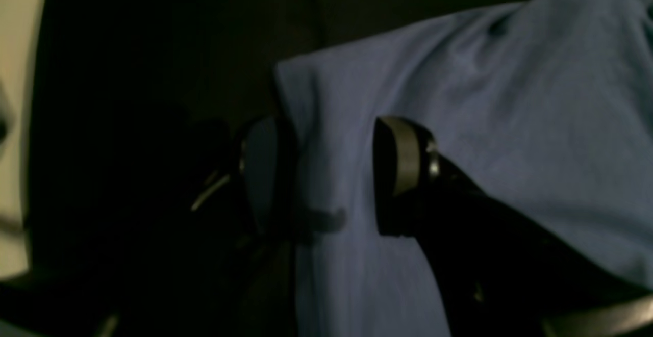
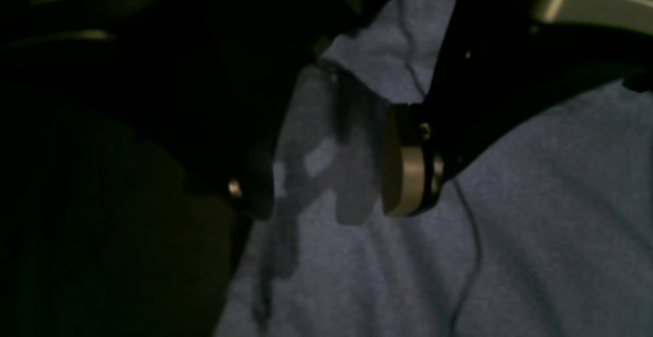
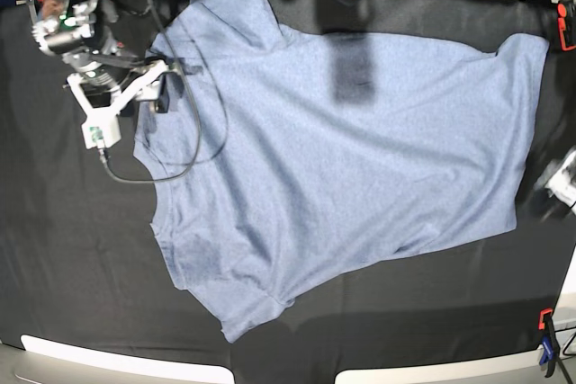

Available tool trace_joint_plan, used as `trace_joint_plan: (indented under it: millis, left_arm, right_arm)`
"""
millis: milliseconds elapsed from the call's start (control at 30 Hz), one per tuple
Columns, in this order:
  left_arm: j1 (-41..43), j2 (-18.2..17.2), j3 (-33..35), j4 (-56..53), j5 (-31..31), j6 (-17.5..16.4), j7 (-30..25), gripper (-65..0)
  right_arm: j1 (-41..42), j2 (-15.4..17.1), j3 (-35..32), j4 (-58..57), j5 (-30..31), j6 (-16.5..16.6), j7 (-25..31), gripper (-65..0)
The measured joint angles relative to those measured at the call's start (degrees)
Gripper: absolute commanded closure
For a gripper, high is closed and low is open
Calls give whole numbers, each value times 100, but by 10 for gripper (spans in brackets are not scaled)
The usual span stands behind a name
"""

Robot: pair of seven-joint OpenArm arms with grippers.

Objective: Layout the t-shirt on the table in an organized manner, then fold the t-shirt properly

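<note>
A blue-grey t-shirt [image 3: 342,159] lies spread on the black-covered bench [image 3: 81,258], one sleeve at the near edge and the other at the far edge, the hem toward the clamped side. Its body lies slightly askew, with light creases near the collar. The laying-out step looks close to done. To finish it well, each gripper should probably take an edge cleanly, draw the cloth taut and square to the bench, and smooth the creases before any fold begins.

The left gripper [image 1: 326,174] hangs part open above an edge of the shirt, holding nothing. Farther off, the right gripper [image 2: 326,163] stands part open too, its jaws well above the cloth near the collar; no grip shows.

Count: one shirt, one bench, two grippers, a red clamp [image 3: 567,26] and a second red clamp [image 3: 545,323] visible at the corners.
</note>
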Motion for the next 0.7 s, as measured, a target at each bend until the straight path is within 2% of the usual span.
trace_joint_plan:
  millis: [267,333,433,500,567,633,700]
  left_arm:
    - [-1862,461,1209,-2621,1150,103,-1036,-281]
    - [-2210,595,1331,-3309,1377,275,-1272,-281]
    - [-2632,721,1364,-4177,1762,304,-1725,-281]
    - [-2804,789,1368,-4572,2004,599,-1912,-281]
    - [-2837,835,1368,-4819,2142,686,-2026,-278]
    - [-2780,881,1368,-4933,2170,682,-1967,-237]
    - [-2706,907,1368,-4940,2151,293,-1873,-159]
  right_arm:
    - [-4,-42,2,0,-2,0,-46,-328]
    - [0,-42,2,0,0,0,-68,-328]
    - [-2,-44,2,0,0,0,-87,-328]
    - [-4,-46,2,0,0,0,-90,-328]
    - [-4,-46,2,0,0,-2,-87,-328]
    - [-4,-46,2,0,2,0,-90,-328]
    - [-4,-44,2,0,-2,0,-92,-328]
